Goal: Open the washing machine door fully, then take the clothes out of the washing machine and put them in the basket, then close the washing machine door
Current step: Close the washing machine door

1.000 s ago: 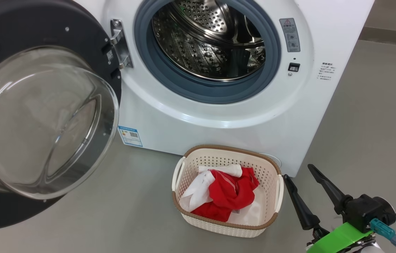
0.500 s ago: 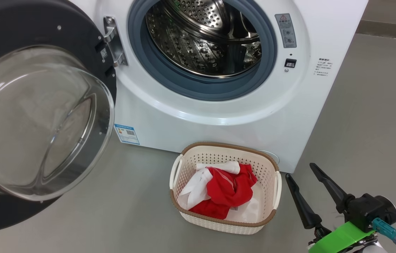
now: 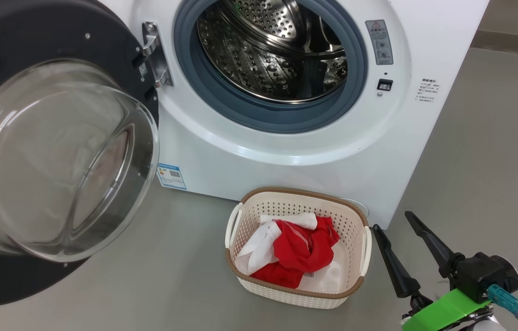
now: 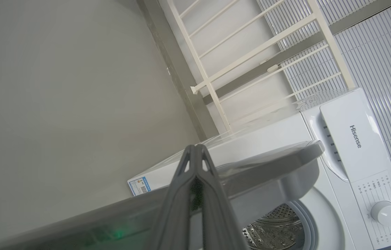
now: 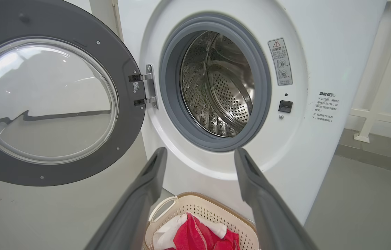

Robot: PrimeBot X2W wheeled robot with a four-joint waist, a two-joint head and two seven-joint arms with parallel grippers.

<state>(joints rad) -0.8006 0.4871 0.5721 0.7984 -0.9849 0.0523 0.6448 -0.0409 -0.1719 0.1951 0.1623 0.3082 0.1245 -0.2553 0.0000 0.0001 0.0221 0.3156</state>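
- Over the last second my left hand moves and my head camera drifts slightly.
- My right hand (image 3: 391, 220) stays wide open and empty, well above the floor (image 3: 470, 161), just right of the basket (image 3: 300, 192).
- My left hand (image 4: 195, 152) has its fingers pressed together, gripping nothing, up by the edge of the washing machine door (image 3: 56, 156). I can't tell if it touches.
- The door hangs swung wide to my left.
- My read: unloading looks finished and only closing the door is left.
- The drum (image 3: 277, 55) of the washing machine (image 3: 286, 156) shows bare steel, with no fabric in the part I see.
- The basket sits on the floor at the machine's front. The clothes (image 3: 300, 253), red plus a white piece, are piled inside, below the rim.
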